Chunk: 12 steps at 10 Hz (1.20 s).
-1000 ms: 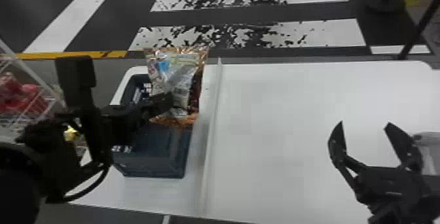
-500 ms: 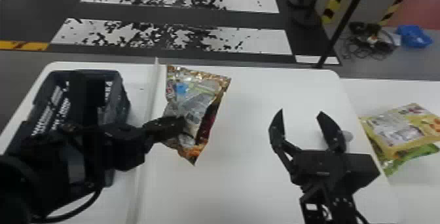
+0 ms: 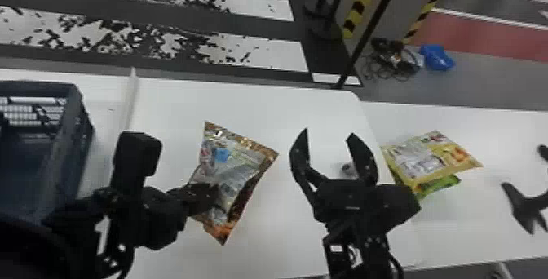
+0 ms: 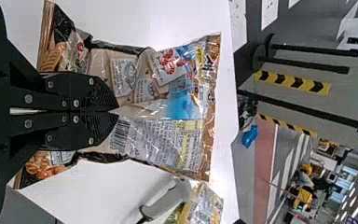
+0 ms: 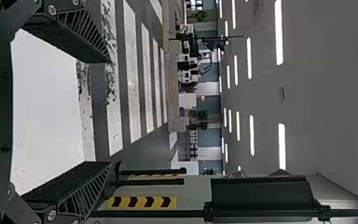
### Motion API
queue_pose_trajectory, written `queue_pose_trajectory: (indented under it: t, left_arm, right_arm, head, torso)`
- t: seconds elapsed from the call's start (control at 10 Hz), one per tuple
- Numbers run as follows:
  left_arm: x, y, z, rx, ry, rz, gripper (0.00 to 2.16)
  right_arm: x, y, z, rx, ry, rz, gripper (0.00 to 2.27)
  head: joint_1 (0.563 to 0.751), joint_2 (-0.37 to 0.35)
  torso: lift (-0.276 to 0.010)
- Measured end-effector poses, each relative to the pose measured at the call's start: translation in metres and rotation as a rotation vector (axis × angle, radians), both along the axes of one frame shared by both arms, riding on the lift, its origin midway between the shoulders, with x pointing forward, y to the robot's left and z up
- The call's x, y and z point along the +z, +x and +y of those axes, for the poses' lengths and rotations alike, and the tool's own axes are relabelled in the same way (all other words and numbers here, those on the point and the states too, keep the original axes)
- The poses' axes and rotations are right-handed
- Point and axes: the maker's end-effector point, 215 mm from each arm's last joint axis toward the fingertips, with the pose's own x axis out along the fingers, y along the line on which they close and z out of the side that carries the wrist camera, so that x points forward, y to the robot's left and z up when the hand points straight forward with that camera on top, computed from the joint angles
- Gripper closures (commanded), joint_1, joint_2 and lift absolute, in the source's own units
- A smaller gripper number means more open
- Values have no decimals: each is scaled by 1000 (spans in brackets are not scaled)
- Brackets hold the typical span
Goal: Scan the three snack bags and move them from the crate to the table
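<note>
In the head view, the left gripper is closed on a glossy plastic snack bag with orange-brown edges, which stretches past the fingertips over the white table. Good handling here would mean a steady grip at the bag's middle, its printed face kept flat for scanning, then a gentle lowering. The black two-fingered right gripper stands wide open and empty to the right of the held bag. The yellow snack bag lies to that gripper's right, over a green snack bag. The dark blue-grey plastic crate is to the left of the left gripper.

In the left wrist view, both fingers pinch the bag across its middle, and the black-and-white striped barcode sits right beside one fingertip. The fingers should not slide over it, and that patch should be turned to face the scanner. A pale grey handled device, probably the scanner, lies on the table beyond the fingertips, near the held bag.

In the right wrist view, the right gripper's fingers are spread with nothing between them, free to take the scanner.
</note>
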Motion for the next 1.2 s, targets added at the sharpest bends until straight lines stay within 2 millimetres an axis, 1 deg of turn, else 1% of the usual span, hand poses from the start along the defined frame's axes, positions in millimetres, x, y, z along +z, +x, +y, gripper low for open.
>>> queue_pose_trajectory:
  t: [0.3, 0.4, 0.5, 0.6, 0.8, 0.9, 1.0, 1.1, 1.2]
  left_arm:
    - [-41, -13, -40, -71, 34, 19, 2010]
    - [-50, -15, -53, -96, 36, 9, 2010]
    - [-57, -15, -69, -126, 26, -13, 2010]
    - [-60, -13, -84, -153, 0, -37, 2010]
    - [-67, -17, -108, -195, -49, -50, 1983]
    - [-71, -19, -118, -204, -74, -54, 1551]
    - [-73, -17, -124, -199, -84, -79, 437]
    - [-72, -15, -126, -197, -94, -98, -1]
    - [-71, -13, -125, -192, -95, -104, -1]
  right_arm:
    - [5, -3, -1, -2, 22, -9, 113]
    - [8, -3, -1, -2, 25, -14, 113]
    - [10, -3, -1, -3, 29, -18, 113]
    - [11, -3, -1, -3, 32, -22, 113]
    - [12, -4, 0, -1, 35, -26, 113]
    - [11, -5, 0, -1, 36, -24, 113]
    - [11, -5, 1, 0, 37, -24, 113]
    - [11, -5, 2, 1, 39, -24, 113]
    - [12, -6, 2, 2, 40, -25, 113]
  head:
    - [695, -345]
    - [695, -350]
    - [695, -350]
    - [695, -350]
    - [695, -350]
    - [695, -350]
    - [695, -350]
    - [695, -350]
    - [695, -350]
  torso:
    - [-62]
    - [-62]
    - [-62]
    - [-62]
    - [-62]
    - [-62]
    - [-62]
    - [-62]
    - [-62]
